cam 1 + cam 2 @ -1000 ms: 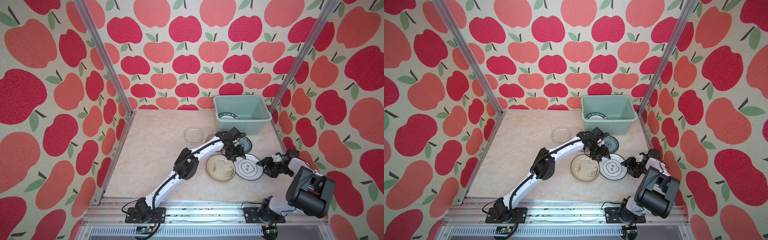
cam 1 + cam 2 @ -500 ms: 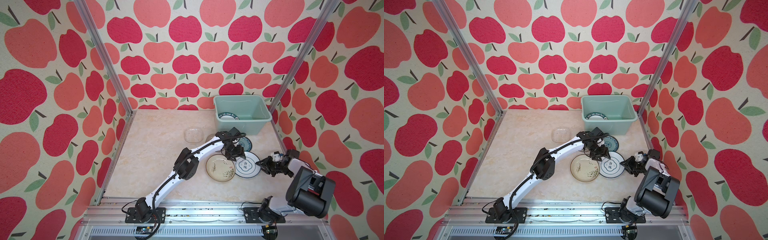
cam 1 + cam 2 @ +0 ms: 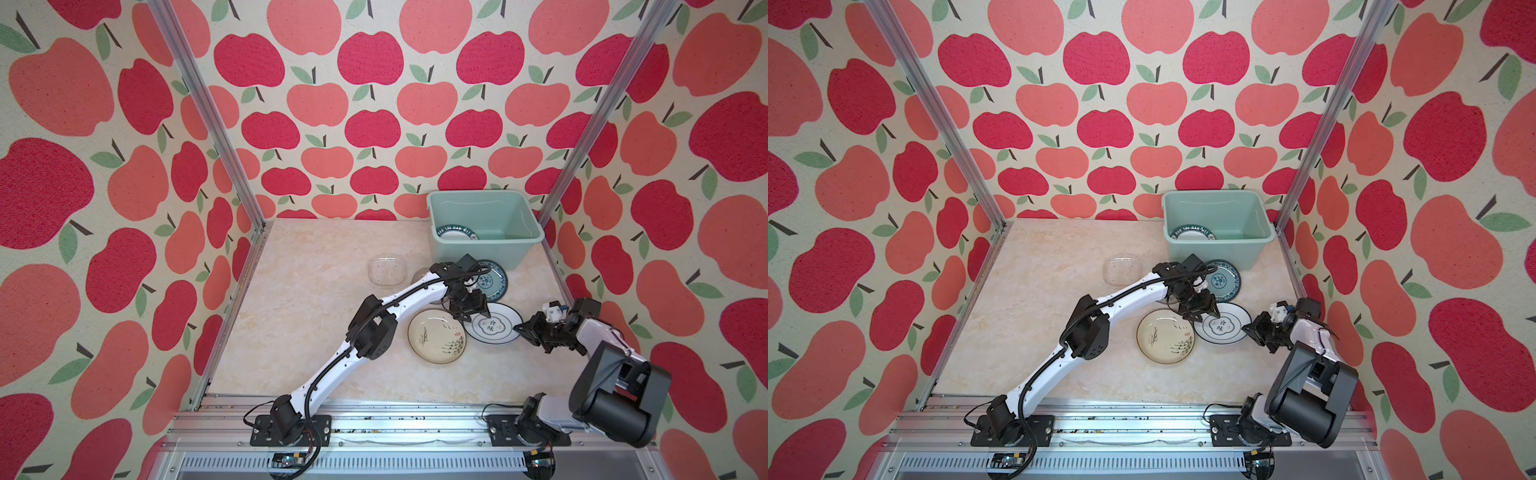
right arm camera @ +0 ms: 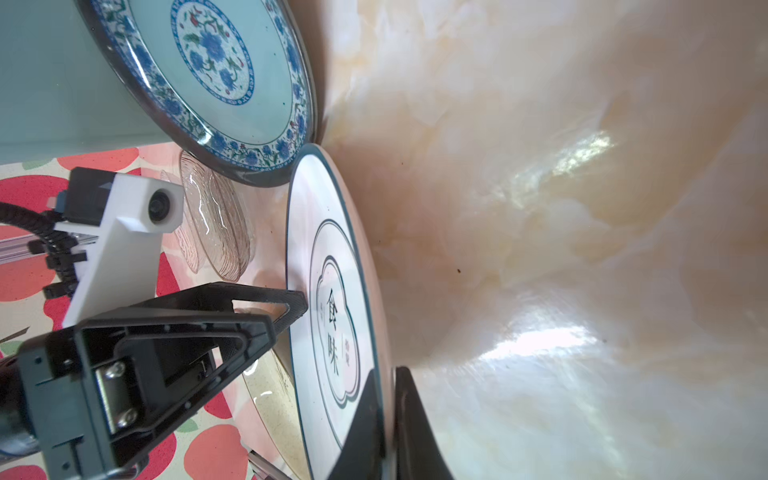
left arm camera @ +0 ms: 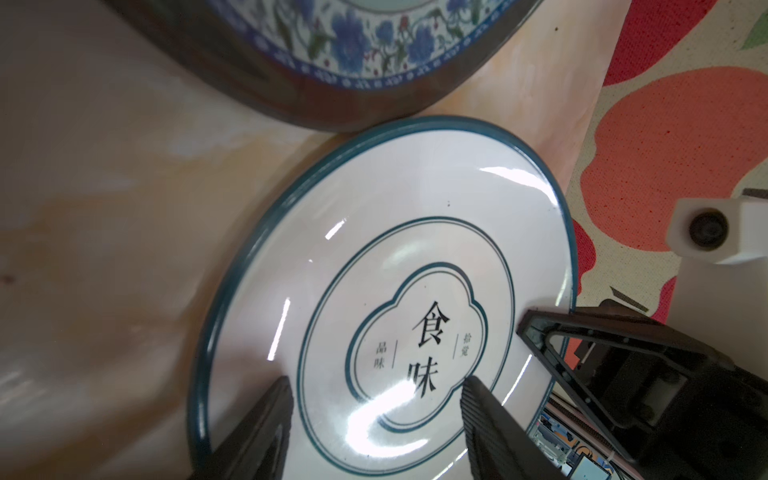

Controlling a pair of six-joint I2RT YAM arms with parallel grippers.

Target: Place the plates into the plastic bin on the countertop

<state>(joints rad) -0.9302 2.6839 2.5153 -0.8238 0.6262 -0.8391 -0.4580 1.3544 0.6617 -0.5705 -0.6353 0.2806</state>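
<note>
1. We see the right pincer [image 4: 388,374] closed narrow on the rim of the white plate [image 3: 492,328], with one finger above its edge and one below.
2. The left pincer [image 5: 376,384] stands wide over that plate's central emblem and holds nothing. We cannot tell whether its tips touch the glaze.
3. The white plate is tilted, its near edge raised off the tabletop [image 3: 311,311], between the two arms, just beside the cream plate [image 3: 436,336] and the teal plate [image 3: 492,284].
4. The teal plate lies just in front of the plastic bin [image 3: 519,253], which stands in the far right corner.
5. Inside the bin we make out one lettered-rim plate [image 3: 455,235] by its left wall.
6. A clear glass dish [image 3: 387,271] rests apart, to the left of the left arm.
</note>
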